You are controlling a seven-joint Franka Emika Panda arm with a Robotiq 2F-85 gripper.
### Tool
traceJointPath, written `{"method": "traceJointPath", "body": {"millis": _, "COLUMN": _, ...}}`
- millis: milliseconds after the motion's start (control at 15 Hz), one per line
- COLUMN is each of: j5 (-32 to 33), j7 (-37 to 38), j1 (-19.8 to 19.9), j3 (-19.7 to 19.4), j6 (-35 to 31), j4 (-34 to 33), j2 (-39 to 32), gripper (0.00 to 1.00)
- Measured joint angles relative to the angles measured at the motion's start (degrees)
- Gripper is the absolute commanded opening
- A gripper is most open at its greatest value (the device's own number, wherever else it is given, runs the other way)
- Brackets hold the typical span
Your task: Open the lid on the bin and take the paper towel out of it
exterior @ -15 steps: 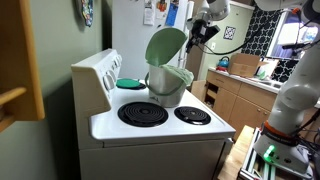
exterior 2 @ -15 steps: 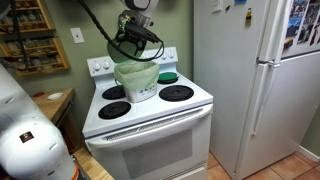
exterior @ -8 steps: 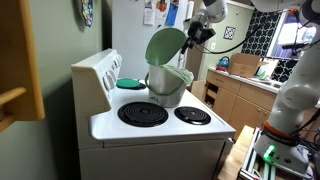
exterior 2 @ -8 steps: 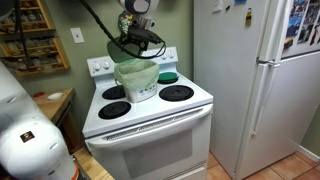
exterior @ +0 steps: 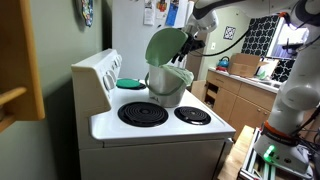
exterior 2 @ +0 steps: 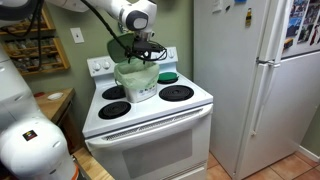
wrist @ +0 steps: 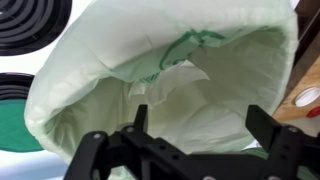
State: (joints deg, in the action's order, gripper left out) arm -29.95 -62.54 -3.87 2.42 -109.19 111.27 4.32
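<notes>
**Wrist view over the open bin on the stove**

Wrist view looked down past the gripper (wrist: 200,128), its fingers spread wide, into the bin (wrist: 70,95) on the stove (wrist: 25,62). A white paper towel (wrist: 172,82) lay inside against the pale-green lining.

In an exterior view the bin (exterior: 167,88) stood towards the back of the stove (exterior: 150,125). Its lid (exterior: 165,45) was tipped upright, with the gripper (exterior: 188,48) just beside it.

In an exterior view the gripper (exterior 2: 147,42) hung over the bin (exterior 2: 138,82), above the stove (exterior 2: 150,120).
</notes>
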Motion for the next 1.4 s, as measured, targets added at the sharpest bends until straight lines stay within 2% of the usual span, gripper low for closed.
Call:
{"method": "traceJointPath", "body": {"millis": 333, "j5": 0.6, "j7": -1.7, "j1": -0.9, "j3": 1.4, "j6": -5.9, "j4": 1.3, "j2": -3.0, "gripper": 1.0}}
{"method": "traceJointPath", "body": {"millis": 400, "j5": 0.7, "j7": -2.0, "j1": -1.1, "j3": 1.7, "j6": -6.8, "j4": 1.6, "j2": -3.4, "gripper": 0.91}}
{"method": "traceJointPath", "body": {"millis": 467, "j5": 0.8, "j7": -2.4, "j1": -1.2, "j3": 2.0, "j6": -7.7, "j4": 1.9, "j2": -3.7, "gripper": 0.74}}
{"method": "traceJointPath", "body": {"millis": 800, "j5": 1.2, "j7": -4.8, "j1": -1.5, "j3": 3.1, "j6": -11.9, "j4": 2.9, "j2": -4.5, "gripper": 0.35}}
{"method": "traceJointPath", "body": {"millis": 867, "j5": 1.2, "j7": -5.3, "j1": -1.5, "j3": 3.2, "j6": -12.8, "j4": 3.2, "j2": -4.5, "gripper": 0.61}}
{"method": "traceJointPath", "body": {"millis": 933, "j5": 1.3, "j7": -5.6, "j1": -1.5, "j3": 3.3, "j6": -13.7, "j4": 3.3, "j2": -4.5, "gripper": 0.72}}
{"method": "traceJointPath", "body": {"millis": 1000, "j5": 1.4, "j7": -6.0, "j1": -1.5, "j3": 3.4, "j6": -14.5, "j4": 3.5, "j2": -4.5, "gripper": 0.73}}
{"method": "traceJointPath", "body": {"millis": 1067, "j5": 1.4, "j7": -6.3, "j1": -1.5, "j3": 3.5, "j6": -15.3, "j4": 3.7, "j2": -4.6, "gripper": 0.57}}
{"method": "traceJointPath", "body": {"millis": 1133, "j5": 1.4, "j7": -6.6, "j1": -1.5, "j3": 3.6, "j6": -16.0, "j4": 4.0, "j2": -4.6, "gripper": 0.35}}
{"method": "traceJointPath", "body": {"millis": 1200, "j5": 1.4, "j7": -7.0, "j1": -1.5, "j3": 3.6, "j6": -16.8, "j4": 4.3, "j2": -4.6, "gripper": 0.35}}
{"method": "traceJointPath", "body": {"millis": 1400, "j5": 1.4, "j7": -7.8, "j1": -1.6, "j3": 3.8, "j6": -18.3, "j4": 4.9, "j2": -4.6, "gripper": 0.11}}
